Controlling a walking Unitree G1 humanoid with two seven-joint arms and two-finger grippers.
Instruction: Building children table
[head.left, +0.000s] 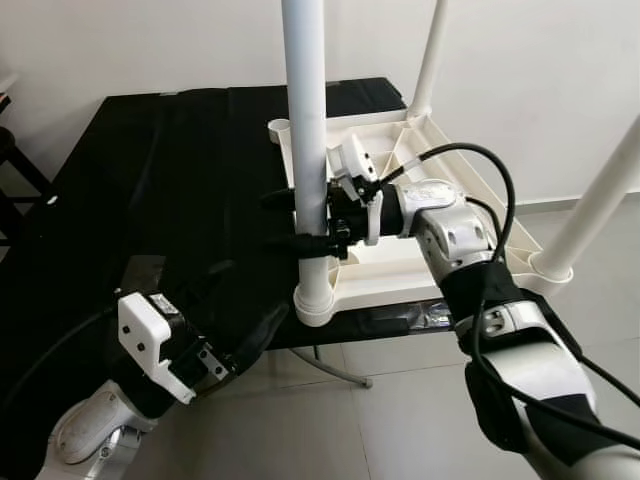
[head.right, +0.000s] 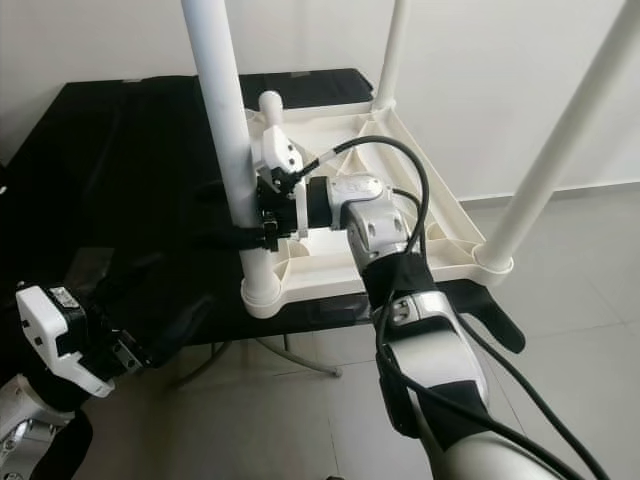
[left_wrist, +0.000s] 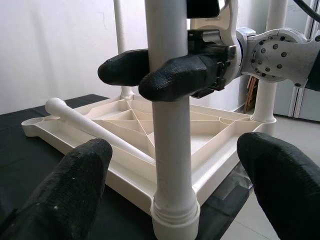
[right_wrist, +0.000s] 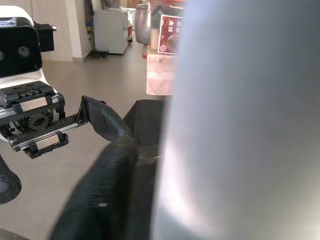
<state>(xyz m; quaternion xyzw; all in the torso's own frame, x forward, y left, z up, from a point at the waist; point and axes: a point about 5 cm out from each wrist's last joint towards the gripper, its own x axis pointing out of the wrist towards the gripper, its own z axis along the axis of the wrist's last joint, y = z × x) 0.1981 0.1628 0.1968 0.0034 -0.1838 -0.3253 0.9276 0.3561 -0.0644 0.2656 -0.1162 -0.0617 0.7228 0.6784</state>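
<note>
You see the white plastic children's table top (head.left: 430, 150) lying upside down on a black-draped work table (head.left: 150, 170), its ribbed underside facing up. Three white legs stand upright in its corner sockets: the near leg (head.left: 305, 120) at the corner closest to you, a second leg (head.left: 430, 55) at the far corner toward 12 o'clock, and a third leg (head.left: 600, 195) at the corner toward 3 o'clock. The socket at the fourth corner (head.left: 279, 129), toward 11 o'clock, is open, and a fourth leg (left_wrist: 95, 127) lies loose on its side inside the ribbed underside, as the left wrist view shows. The right gripper (head.left: 300, 222) reaches in from 3 o'clock and pinches the near leg just above its socket collar (head.left: 316, 298); its two black fingers (left_wrist: 175, 80) are pressed against opposite sides of the tube. The left gripper (left_wrist: 172, 172) sits low toward 7 o'clock, at the near edge of the draped table, aimed at the base of the same leg. Its fingers (left_wrist: 75, 175) are spread wide on either side of the leg and do not touch it. The grey tiled floor (head.left: 400, 420) lies below, with a white wall (head.left: 150, 40) behind the work table.
</note>
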